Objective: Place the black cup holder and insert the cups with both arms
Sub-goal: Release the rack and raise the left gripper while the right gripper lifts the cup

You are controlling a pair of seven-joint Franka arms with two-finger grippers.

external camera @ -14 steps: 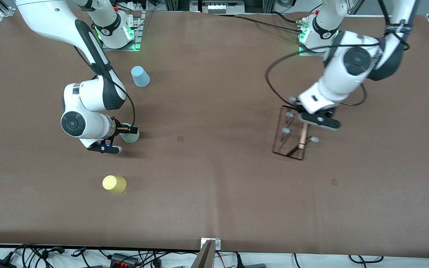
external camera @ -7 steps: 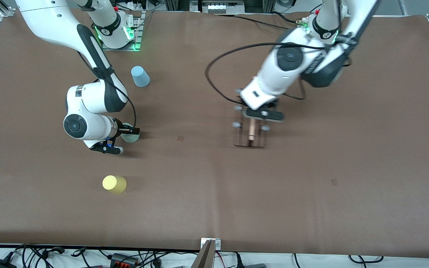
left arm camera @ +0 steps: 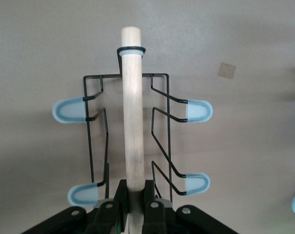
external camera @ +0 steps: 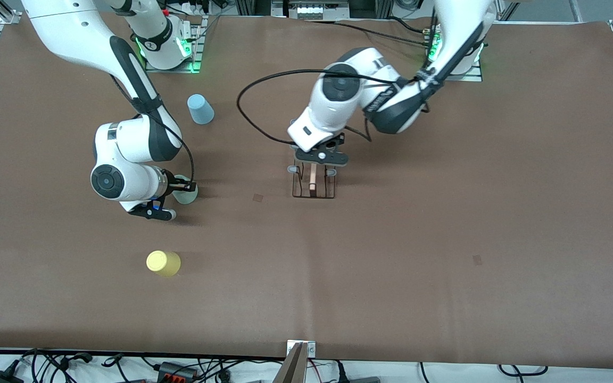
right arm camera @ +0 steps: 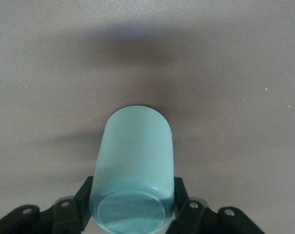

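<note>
Rack first — the thin black wire cup holder (external camera: 313, 183) with its pale wooden rod handle and grey-blue peg tips sits near the middle of the brown table (external camera: 445, 276), somewhat toward the edge where the arm bases stand. The left gripper (left arm camera: 135, 195) is clamped on the rod, the sensible hold: the wire frame looks light and stiff but top-heavy, likely to tip if released askew. The right gripper (right arm camera: 133, 207) has its jaws closed on the sides of a pale green tapered cup (right arm camera: 133, 170) toward the right arm's end — smooth, light, probably slippery, so a squeeze low on the wall suits it. A light blue cup (external camera: 200, 108) stands nearer the bases' edge, a yellow cup (external camera: 163, 263) nearer the camera's edge.
</note>
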